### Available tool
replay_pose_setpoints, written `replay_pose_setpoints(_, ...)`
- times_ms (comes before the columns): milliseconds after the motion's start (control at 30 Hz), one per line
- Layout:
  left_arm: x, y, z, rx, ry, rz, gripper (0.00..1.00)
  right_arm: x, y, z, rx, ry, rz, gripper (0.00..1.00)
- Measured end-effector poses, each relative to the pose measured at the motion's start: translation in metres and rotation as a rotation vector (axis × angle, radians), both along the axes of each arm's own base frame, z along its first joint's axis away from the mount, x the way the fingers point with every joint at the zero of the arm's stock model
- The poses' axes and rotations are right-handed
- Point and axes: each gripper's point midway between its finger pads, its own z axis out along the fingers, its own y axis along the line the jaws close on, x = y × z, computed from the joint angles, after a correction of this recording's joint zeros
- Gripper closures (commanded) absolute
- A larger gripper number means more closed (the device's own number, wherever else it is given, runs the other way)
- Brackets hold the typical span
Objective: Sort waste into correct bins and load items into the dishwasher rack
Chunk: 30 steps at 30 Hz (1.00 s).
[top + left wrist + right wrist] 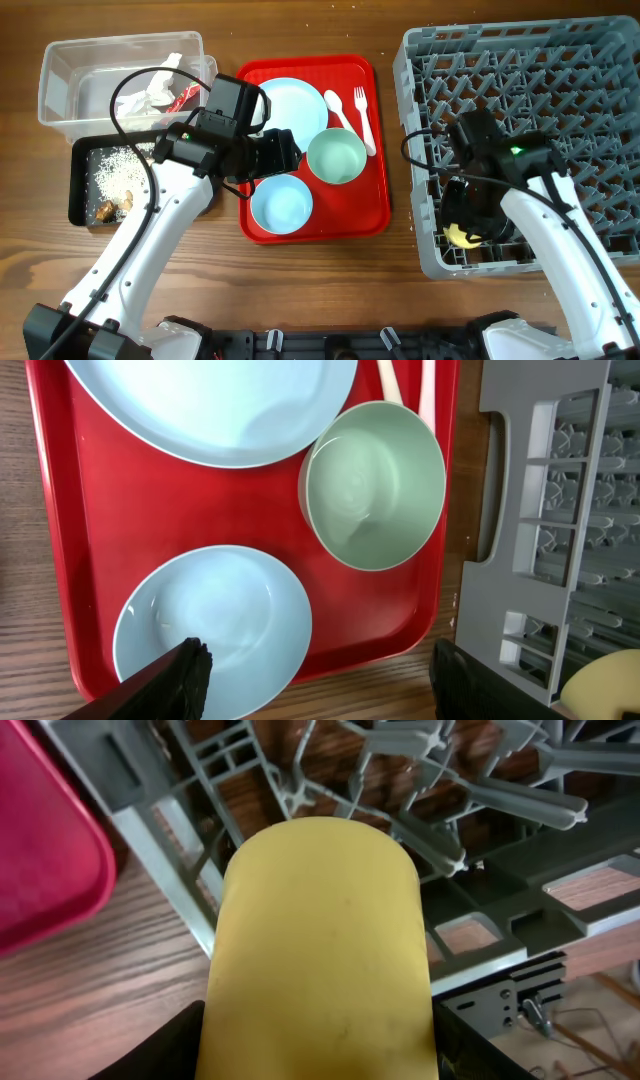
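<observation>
Landmark: the red tray (372, 205) lay flat on the wooden worktop (330, 290).
Left hand (318, 678): hovered over the red tray's left side, fingers spread wide, gripping nothing.
Right hand (320, 1065): was beside the red tray's right side, closed around the yellow cup (320, 950).
Yellow cup: was in the dishwasher rack (560, 60), at the corner nearest the red tray.
On the red tray: plate (290, 105), green bowl (336, 156), blue bowl (281, 203), fork (364, 115) and spoon (340, 110).
Left of the red tray: a clear tub (60, 80) held the wrapper (183, 97) and napkins (150, 95); a black tray (80, 190) held the food scraps (115, 170).
</observation>
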Motion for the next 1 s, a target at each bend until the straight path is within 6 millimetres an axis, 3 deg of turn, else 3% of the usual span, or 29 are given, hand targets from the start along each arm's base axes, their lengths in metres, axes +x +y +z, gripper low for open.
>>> replay_pose_setpoints(133,0.0,0.0,0.0,0.0,0.0,0.0,0.28,0.004,0.001,-0.009,0.001,0.032,-0.013,0.51)
replay_pose_setpoints(233,0.0,0.0,0.0,0.0,0.0,0.0,0.28,0.005,0.003,-0.018,-0.002,0.087,-0.016,0.23)
replay_pose_setpoints(333,-0.001,0.0,0.0,0.002,0.003,0.0,0.28,0.005,0.004,-0.026,-0.007,0.124,-0.028,0.08)
replay_pose_setpoints(467,-0.003,0.002,-0.002,0.008,0.013,0.001,0.28,0.006,0.004,-0.027,-0.005,0.124,-0.038,0.05)
replay_pose_setpoints(633,-0.003,0.002,-0.002,0.008,0.013,0.001,0.28,0.011,0.0,-0.025,0.001,0.109,-0.064,0.12)
replay_pose_setpoints(700,-0.003,0.002,-0.002,0.009,0.01,-0.003,0.28,0.023,0.001,-0.013,0.016,0.059,-0.057,0.15)
replay_pose_setpoints(800,0.001,0.002,0.0,0.02,-0.015,-0.021,0.28,0.064,0.018,0.025,0.103,-0.132,0.005,0.2)
replay_pose_setpoints(867,0.0,0.008,0.001,0.048,-0.012,-0.021,0.28,0.097,0.045,0.063,0.201,-0.325,0.094,0.21)
replay_pose_setpoints(1000,0.012,0.03,0.027,0.086,-0.058,0.033,0.2,0.124,0.111,0.101,0.338,-0.534,0.272,0.3)
